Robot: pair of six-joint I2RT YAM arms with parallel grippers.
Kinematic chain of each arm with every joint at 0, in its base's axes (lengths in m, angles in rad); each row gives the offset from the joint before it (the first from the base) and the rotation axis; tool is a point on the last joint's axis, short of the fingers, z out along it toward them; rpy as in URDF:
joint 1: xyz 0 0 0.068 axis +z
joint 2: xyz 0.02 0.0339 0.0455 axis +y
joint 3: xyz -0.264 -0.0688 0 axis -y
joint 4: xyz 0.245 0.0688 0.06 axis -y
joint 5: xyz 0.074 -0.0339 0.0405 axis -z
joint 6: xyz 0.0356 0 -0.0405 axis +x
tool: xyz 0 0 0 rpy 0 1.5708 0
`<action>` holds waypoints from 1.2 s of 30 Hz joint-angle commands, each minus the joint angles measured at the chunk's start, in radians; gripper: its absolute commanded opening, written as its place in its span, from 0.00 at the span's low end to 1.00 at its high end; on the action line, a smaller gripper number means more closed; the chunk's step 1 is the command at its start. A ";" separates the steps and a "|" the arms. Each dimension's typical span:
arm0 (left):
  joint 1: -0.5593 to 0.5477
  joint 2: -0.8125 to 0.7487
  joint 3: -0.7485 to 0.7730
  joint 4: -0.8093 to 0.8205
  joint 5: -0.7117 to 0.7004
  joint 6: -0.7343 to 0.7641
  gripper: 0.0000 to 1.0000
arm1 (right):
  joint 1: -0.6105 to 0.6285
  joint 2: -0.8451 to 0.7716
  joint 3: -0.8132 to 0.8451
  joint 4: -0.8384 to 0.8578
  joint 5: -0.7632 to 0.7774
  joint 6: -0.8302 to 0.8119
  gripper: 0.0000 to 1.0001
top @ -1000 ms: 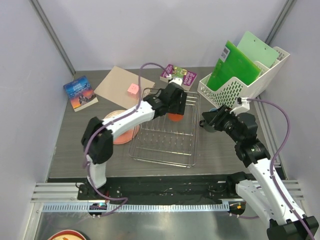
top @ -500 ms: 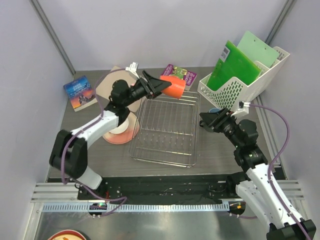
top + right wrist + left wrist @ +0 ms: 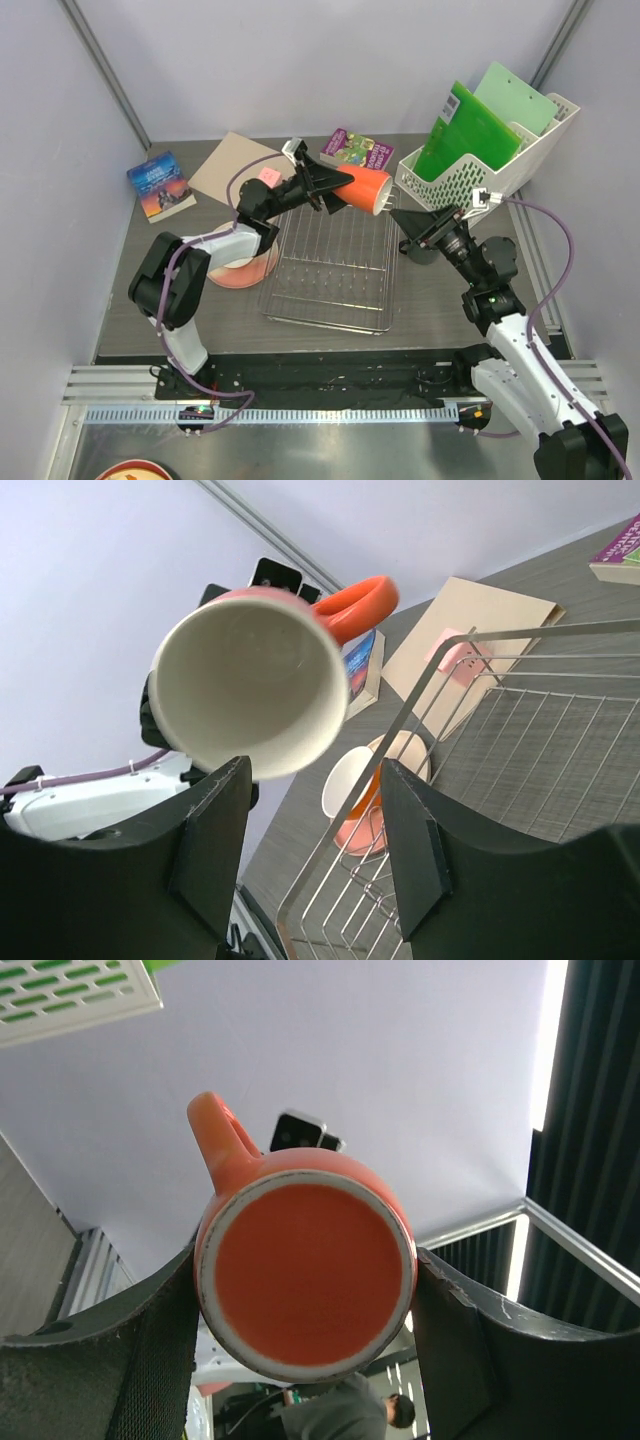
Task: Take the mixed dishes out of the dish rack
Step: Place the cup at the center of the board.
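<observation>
From above, the left arm's jaws pinched the orange mug (image 3: 368, 190) and held it in the air over the far edge of the dish rack (image 3: 326, 323), lying sideways with its mouth toward 3 o'clock. The rack's wire floor was bare. At the rack's 9 o'clock the pink round plate (image 3: 240, 277) lay on the desk (image 3: 150, 300). At its 3 o'clock the right arm's jaws were spread and empty, close to the mug's mouth but apart from it.

In the left wrist view, the mug's round base (image 3: 305, 1275) faced the camera, clamped on both sides, with the handle at 11 o'clock.

In the right wrist view, the mug's white inside (image 3: 250, 695) hung above the spread fingers (image 3: 215, 850), touching neither. Beyond the rack's corner, the small orange bowl with white inside (image 3: 348, 778) sat on the plate.
</observation>
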 commanded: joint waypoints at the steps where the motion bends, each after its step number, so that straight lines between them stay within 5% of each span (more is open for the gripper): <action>1: -0.033 -0.068 0.050 0.353 0.022 -0.046 0.01 | 0.004 0.062 0.007 0.175 -0.011 0.040 0.60; 9: -0.076 -0.053 0.031 0.353 0.025 -0.038 0.01 | 0.009 0.223 0.076 0.280 -0.025 0.049 0.59; 14: -0.087 -0.042 0.039 0.353 0.036 -0.035 0.01 | 0.013 0.272 0.111 0.256 -0.040 0.050 0.05; 17: -0.087 -0.035 0.054 0.347 0.063 -0.029 0.02 | 0.015 0.232 0.096 0.216 -0.017 0.021 0.01; 19: -0.085 -0.031 0.060 0.335 0.074 -0.026 0.12 | 0.015 0.208 0.105 0.153 -0.011 -0.015 0.01; 24: -0.054 -0.021 0.099 0.263 0.109 0.006 0.70 | 0.015 0.099 0.178 -0.072 0.039 -0.091 0.01; 26: -0.008 -0.033 0.116 0.114 0.102 0.085 0.99 | 0.015 0.048 0.232 -0.193 0.113 -0.158 0.01; 29: 0.056 -0.042 0.136 -0.124 0.059 0.170 1.00 | 0.015 0.024 0.364 -0.466 0.231 -0.224 0.01; 36: 0.122 -0.122 0.067 -0.542 -0.143 0.345 1.00 | 0.013 0.092 0.641 -1.034 0.771 -0.339 0.01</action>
